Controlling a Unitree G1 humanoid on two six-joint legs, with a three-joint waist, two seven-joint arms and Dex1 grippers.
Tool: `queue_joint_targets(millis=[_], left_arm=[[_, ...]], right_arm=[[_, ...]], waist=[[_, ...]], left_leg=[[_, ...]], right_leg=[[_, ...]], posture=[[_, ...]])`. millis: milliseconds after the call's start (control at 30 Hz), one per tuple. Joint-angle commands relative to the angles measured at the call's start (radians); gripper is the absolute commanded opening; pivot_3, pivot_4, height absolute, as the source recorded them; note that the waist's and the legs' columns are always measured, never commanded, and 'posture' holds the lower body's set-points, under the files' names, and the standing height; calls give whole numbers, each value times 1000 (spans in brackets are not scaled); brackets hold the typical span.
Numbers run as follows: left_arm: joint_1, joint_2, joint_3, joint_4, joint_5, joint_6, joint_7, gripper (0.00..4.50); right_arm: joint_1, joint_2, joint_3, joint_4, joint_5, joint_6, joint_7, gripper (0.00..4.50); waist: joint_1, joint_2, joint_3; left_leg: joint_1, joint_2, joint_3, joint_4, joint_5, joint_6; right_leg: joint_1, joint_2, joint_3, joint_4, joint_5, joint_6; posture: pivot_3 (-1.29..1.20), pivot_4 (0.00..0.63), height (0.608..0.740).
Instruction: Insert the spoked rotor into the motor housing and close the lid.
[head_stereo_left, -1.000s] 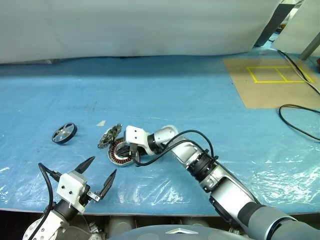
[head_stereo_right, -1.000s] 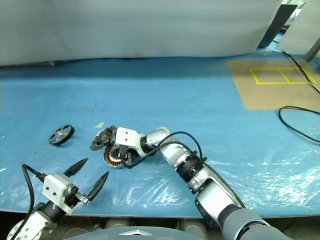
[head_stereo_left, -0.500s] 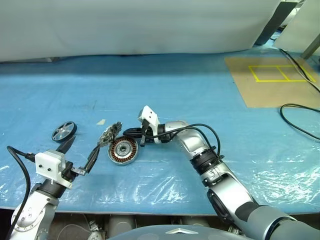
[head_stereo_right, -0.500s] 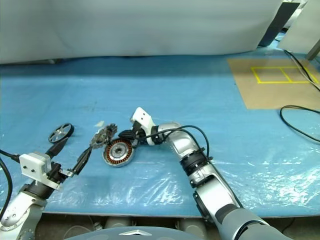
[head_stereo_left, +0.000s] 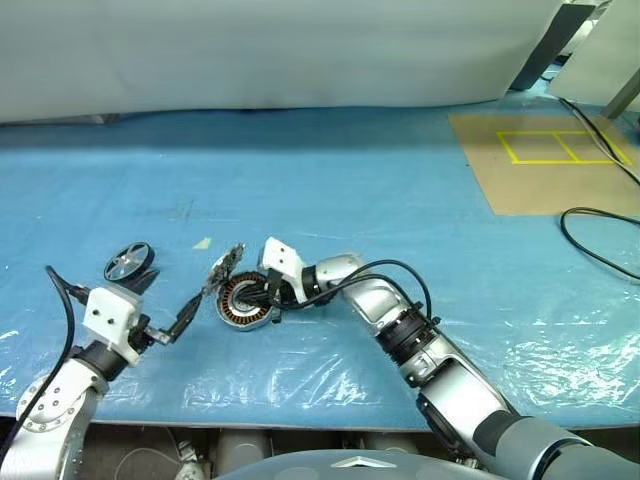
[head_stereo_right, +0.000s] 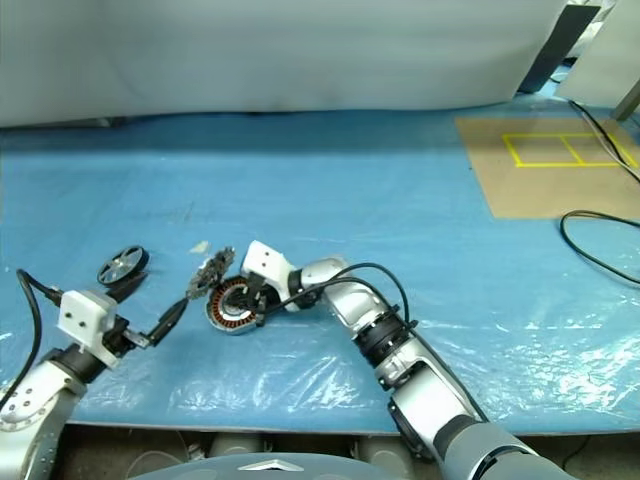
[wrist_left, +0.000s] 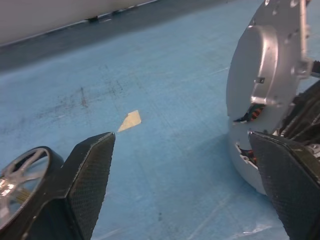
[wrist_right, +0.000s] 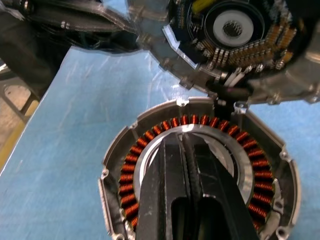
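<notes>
The spoked rotor (head_stereo_left: 128, 263), black-rimmed with pale spokes, lies on the blue table at the left. The motor housing (head_stereo_left: 243, 301) lies flat, its copper windings (wrist_right: 131, 181) facing up. The lid (head_stereo_left: 226, 268) stands tilted on edge at the housing's left rim, inner side toward the housing (wrist_right: 235, 45). My right gripper (head_stereo_left: 266, 292) is shut, its tips (wrist_right: 183, 140) over the housing's silver centre, with nothing between them. My left gripper (head_stereo_left: 163, 300) is open and level, one finger (wrist_left: 92, 175) beside the rotor (wrist_left: 20, 175), the other finger (wrist_left: 290, 180) in front of the lid (wrist_left: 265, 75).
A small yellow tape scrap (head_stereo_left: 203, 243) lies behind the lid. At the back right are a brown board (head_stereo_left: 540, 170) with yellow tape squares and a black cable (head_stereo_left: 600, 235). The table's front edge (head_stereo_left: 320, 415) is close to my arms.
My left gripper has moved from near the front edge up and forward, to between the rotor and the lid. My right gripper lifted off the housing, then came back over its centre.
</notes>
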Motion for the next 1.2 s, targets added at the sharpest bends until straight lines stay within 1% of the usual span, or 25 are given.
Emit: queue_joint_targets(millis=[33, 133, 267, 333, 467, 600, 733, 867, 933, 1100, 1200], left_arm=[[16, -13, 5, -35, 18, -30, 5, 4500], [32, -23, 15, -33, 21, -42, 0, 4500], [44, -27, 32, -31, 18, -54, 2, 4500], [46, -30, 34, -26, 20, -61, 2, 4500], [46, -34, 32, -12, 24, -74, -2, 4500], [38, -35, 26, -2, 28, -80, -6, 4500], [24, -33, 20, 13, 35, -88, -10, 4500], [33, -38, 20, 24, 40, -101, -14, 4500], [37, -40, 19, 26, 42, -105, -14, 4500], [40, -42, 17, 31, 45, -112, -13, 4500], [42, -44, 15, 34, 48, -116, -14, 4500]], right_arm=[[-22, 21, 49, 63, -64, -30, -33, 37], [-33, 24, 84, 93, -97, -30, -25, 37], [-12, -42, 167, 50, -118, -1, 103, 37], [5, -50, 139, 29, -89, -29, 111, 37], [4, -13, 44, 4, -8, 17, 97, 37], [-1, -11, 27, 18, 0, 36, 98, 37], [-8, 47, -88, 17, 94, 67, 59, 37], [-26, 69, -126, 43, 100, 58, 25, 37], [-32, 64, -108, 59, 72, 28, 19, 37], [-33, 11, -2, 106, -39, -49, 32, 37], [-28, -10, 32, 113, -67, -64, 42, 37]], waist=[[-2, 0, 0], [-3, 0, 0], [-1, 0, 0], [0, 0, 0], [-1, 1, 0], [0, 1, 0], [1, 0, 1], [0, -1, 1], [0, -1, 1], [-1, -1, 1], [-1, -1, 1]], left_leg=[[0, 0, 0, 0, 0, 0], [1, 0, 0, 0, 0, 0], [4, 0, 0, 0, 0, 0], [5, 0, 0, -1, 0, 0], [6, 0, 0, -1, 0, 0], [5, 0, 0, 0, 0, 0], [4, 0, 0, -1, 0, 0], [1, 0, 0, 0, 0, 0], [1, 0, 0, -1, 0, 0], [0, 0, 0, -1, 0, 0], [1, 0, 0, -1, 0, 0]], right_leg=[[0, 0, 0, 0, 0, 0], [1, 0, 0, 1, 0, 0], [5, 0, 0, 0, -2, -3], [7, -1, 0, -1, -2, -3], [7, 0, 0, -1, -3, -4], [6, -1, 0, -1, -3, -5], [4, 0, 0, 0, -3, -5], [2, 0, 0, 0, -2, -3], [1, 0, 0, 0, -1, -1], [-1, 0, 0, 0, 0, 0], [0, 0, 0, 0, 0, 0]], posture=[[0, 150, 740], [0, 150, 740], [0, 150, 740], [0, 150, 740], [0, 150, 740], [0, 150, 740], [0, 150, 740], [0, 150, 740], [0, 150, 740], [0, 150, 740], [0, 150, 740]])
